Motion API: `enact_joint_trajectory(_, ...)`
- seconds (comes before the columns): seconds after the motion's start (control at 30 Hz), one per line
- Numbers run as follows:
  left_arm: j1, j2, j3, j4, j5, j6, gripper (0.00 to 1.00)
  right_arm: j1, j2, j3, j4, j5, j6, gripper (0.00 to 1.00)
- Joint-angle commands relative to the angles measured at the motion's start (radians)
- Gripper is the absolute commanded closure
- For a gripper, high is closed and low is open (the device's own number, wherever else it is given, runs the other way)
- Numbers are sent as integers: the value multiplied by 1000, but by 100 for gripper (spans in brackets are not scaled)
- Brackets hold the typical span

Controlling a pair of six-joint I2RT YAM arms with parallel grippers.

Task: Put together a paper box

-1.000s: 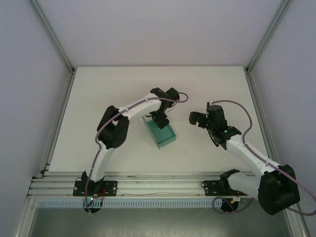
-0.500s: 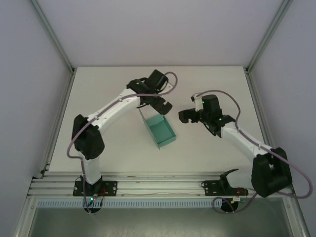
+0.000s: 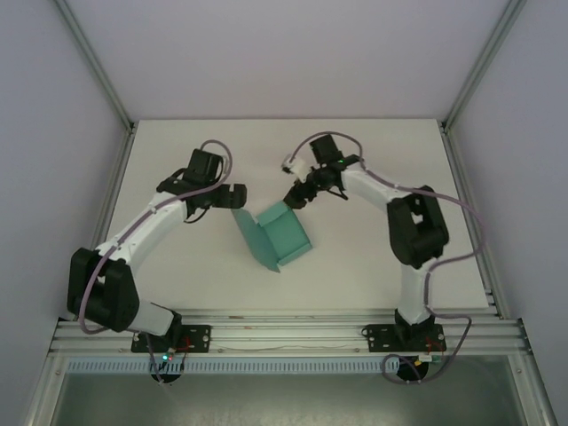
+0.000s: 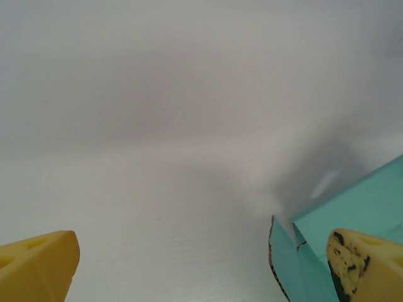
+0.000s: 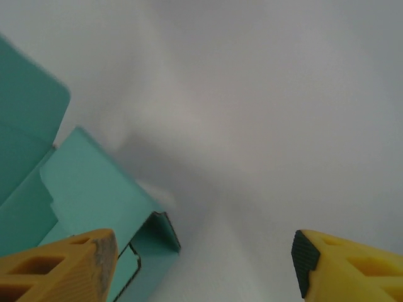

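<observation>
The teal-green paper box (image 3: 286,232) lies near the table's middle, its tray open upward and one panel (image 3: 250,236) standing tilted on its left side. My left gripper (image 3: 231,198) hovers just left of that panel, open; in the left wrist view its yellow fingers (image 4: 39,264) stand wide apart, with the box's edge (image 4: 286,261) close to the right finger. My right gripper (image 3: 295,197) sits at the box's far corner, open. In the right wrist view a folded corner flap (image 5: 154,245) of the box (image 5: 88,182) shows beside the left finger (image 5: 60,267).
White table (image 3: 382,160) with an aluminium rail along the near edge (image 3: 284,333). White walls and frame posts (image 3: 98,80) enclose the back and sides. Both arms reach inward over the middle.
The left arm has swung back to the left, off the box. The right arm has reached across to the box's far corner, its jaws narrowing a little. The box's left panel has folded out further.
</observation>
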Motion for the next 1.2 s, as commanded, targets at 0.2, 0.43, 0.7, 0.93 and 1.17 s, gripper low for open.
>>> enact_joint_trajectory(0.2, 26, -34, -82, 107, 72, -71, 0, 47, 169, 191, -242, -123, -167, 42)
enact_joint_trajectory(0.43, 27, 18, -8, 149, 130, -53, 0, 84, 176, 164, -201, 11, -127, 63)
enact_joint_trajectory(0.7, 26, 70, 190, 183, 210, -37, 0, 102, 12, -125, 252, 421, 474, 87)
enact_joint_trajectory(0.93, 26, 141, 364, 179, 230, -42, 0, 138, -181, -365, 237, 907, 985, 89)
enact_joint_trajectory(1.17, 27, 166, 346, 208, 226, -78, 0, 230, -230, -446, -25, 989, 1406, 81)
